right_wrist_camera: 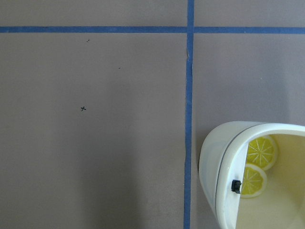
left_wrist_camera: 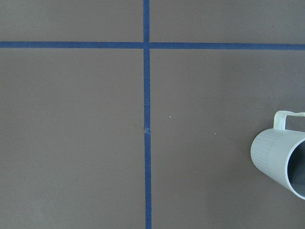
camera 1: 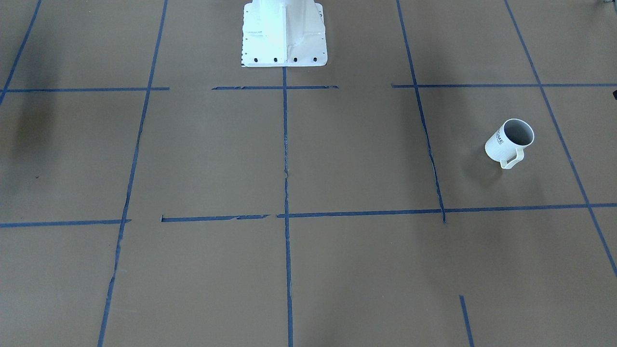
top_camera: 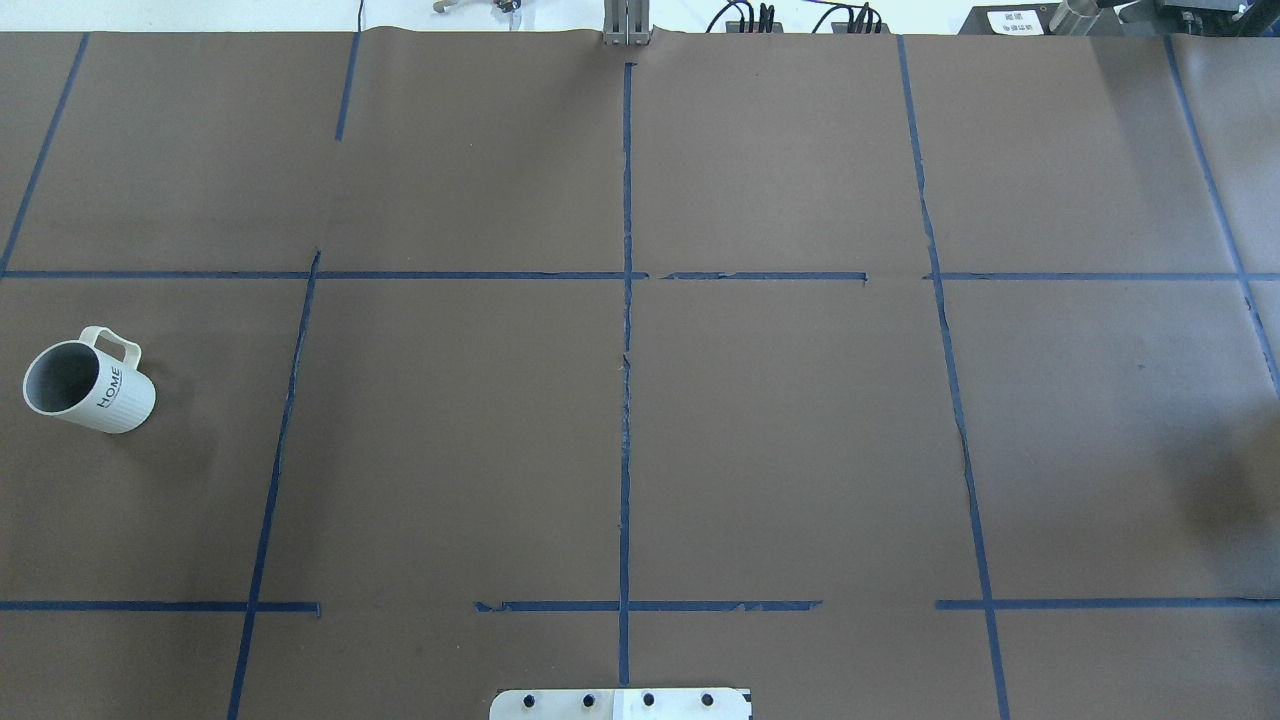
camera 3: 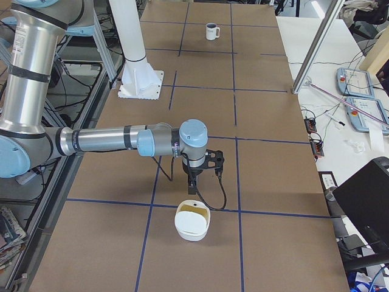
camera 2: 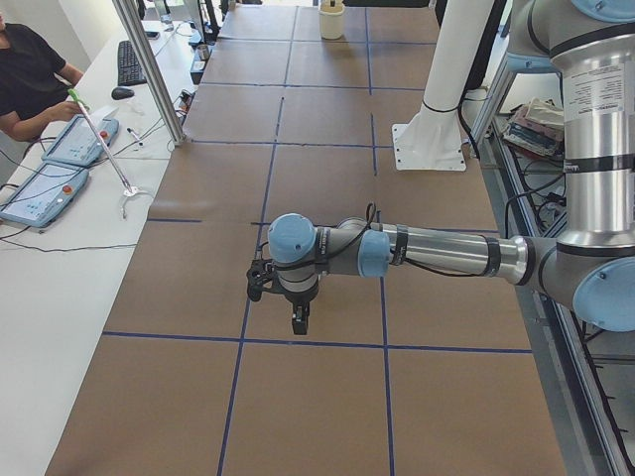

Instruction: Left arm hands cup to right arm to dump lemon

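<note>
The off-white cup (camera 1: 510, 142) (top_camera: 88, 380) (camera 3: 211, 30) stands upright on the brown table, handle toward the far side. Its inside shows only grey. The left wrist view catches the cup (left_wrist_camera: 281, 160) at its right edge. The left gripper (camera 2: 297, 319) hangs low over the table on the near arm; I cannot tell whether it is open or shut. The right gripper (camera 3: 192, 186) hovers just behind a white bowl (camera 3: 191, 222) (right_wrist_camera: 224, 176); I cannot tell its state either. Two lemon (right_wrist_camera: 259, 151) slices lie in that bowl. Neither wrist view shows fingers.
The white robot pedestal (camera 1: 284, 33) (camera 3: 137, 67) stands mid-table at the robot's side. Blue tape lines (top_camera: 626, 400) grid the brown surface. A person (camera 2: 30, 69) sits at a side table with tablets beyond a metal post (camera 2: 149, 69). Teach pendants (camera 3: 358, 103) lie on the side table.
</note>
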